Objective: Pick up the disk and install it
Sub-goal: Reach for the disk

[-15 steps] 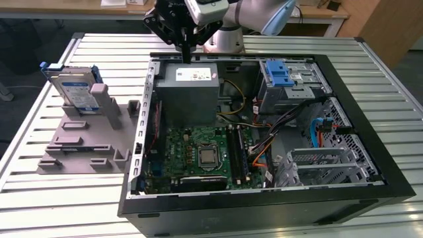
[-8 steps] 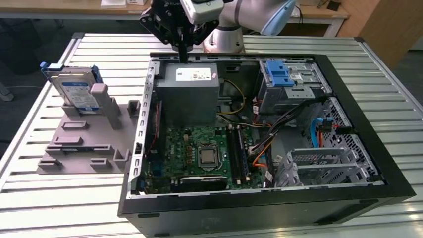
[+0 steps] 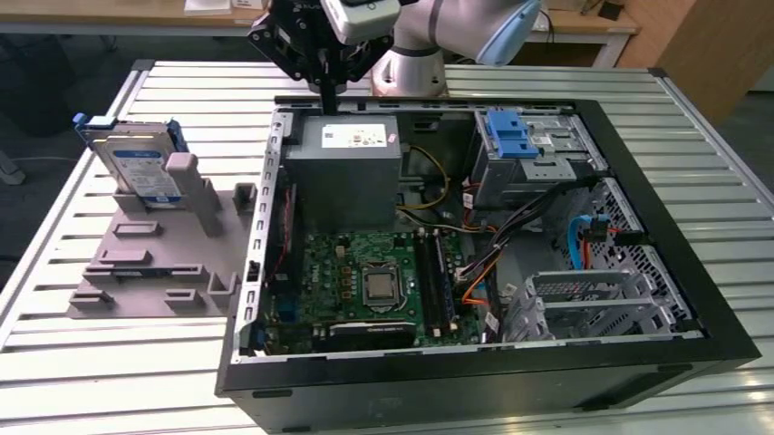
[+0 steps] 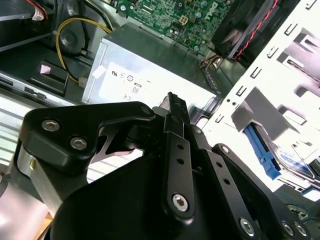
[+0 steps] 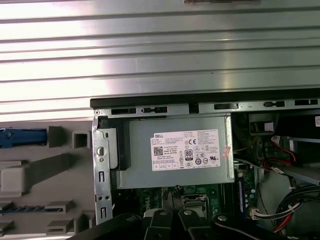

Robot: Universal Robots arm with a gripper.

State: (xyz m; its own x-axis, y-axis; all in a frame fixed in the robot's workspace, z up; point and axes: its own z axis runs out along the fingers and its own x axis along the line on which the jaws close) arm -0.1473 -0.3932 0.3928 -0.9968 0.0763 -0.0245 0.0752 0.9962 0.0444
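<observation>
Pick-up unstarted — the gripper (image 3: 328,104), pinched closed and empty, hung well apart from the disk (image 3: 136,165) — grasping would need it opened.

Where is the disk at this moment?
In the exterior view the disk stands on edge in the grey fixture at the exterior view's left, beside the open computer case, away from the gripper.
</observation>
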